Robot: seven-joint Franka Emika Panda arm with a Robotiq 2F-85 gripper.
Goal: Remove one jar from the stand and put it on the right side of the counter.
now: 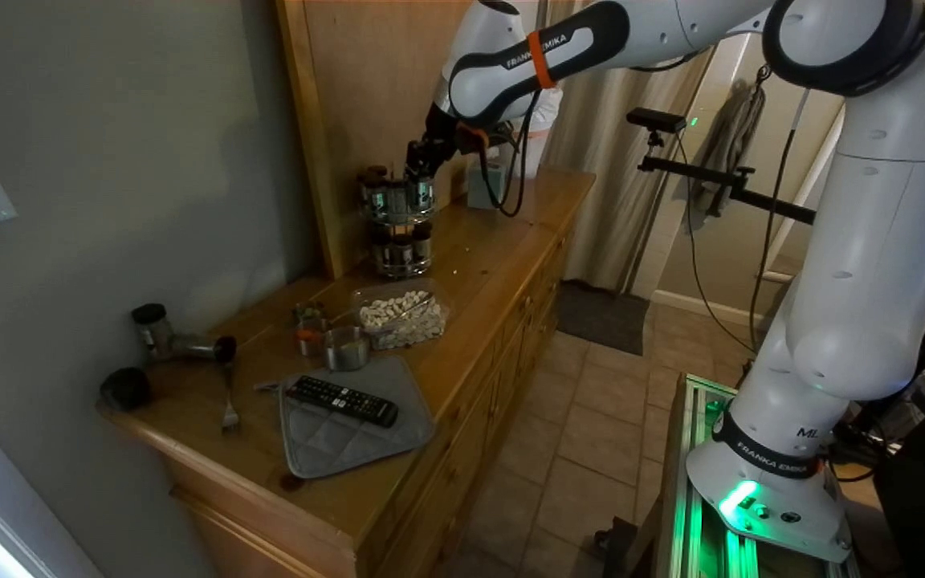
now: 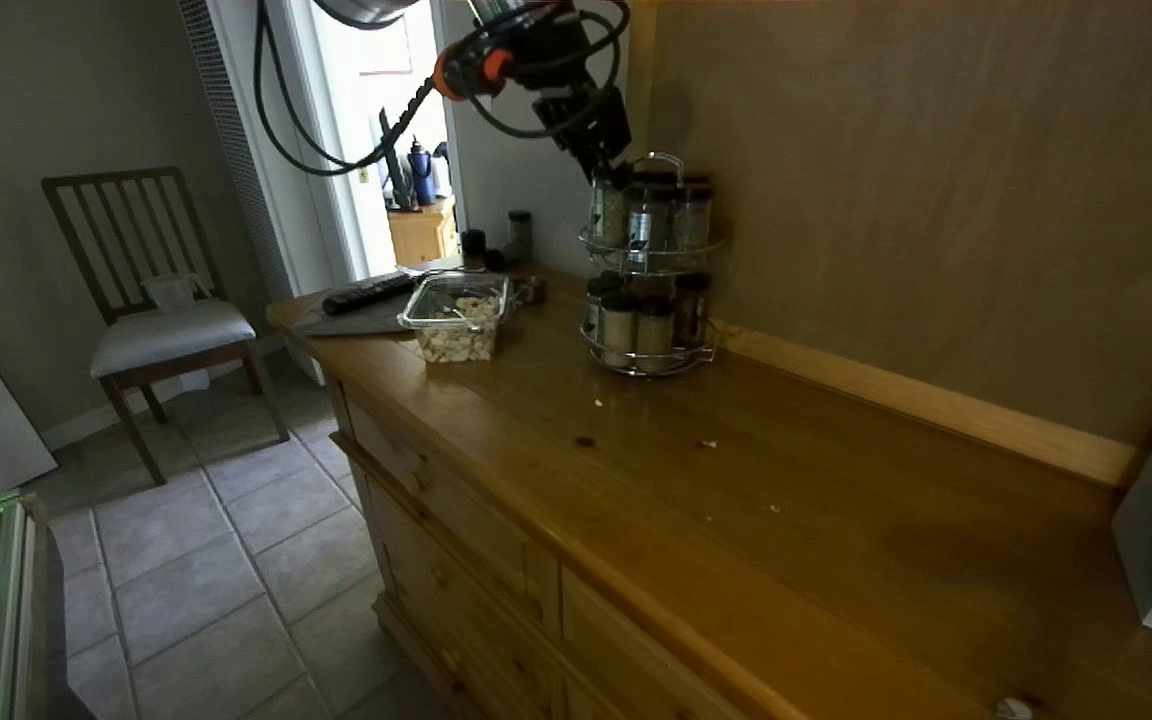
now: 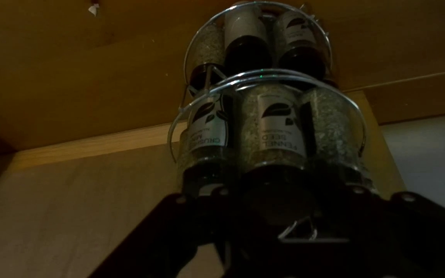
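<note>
In an exterior view, the gripper pointed downward at the top of the leftmost jar on the upper tier of the stand, which stood upright on the counter. A clear container of pale pieces sat near a grey mat bearing a remote control. A chair stood on the tiled floor
</note>
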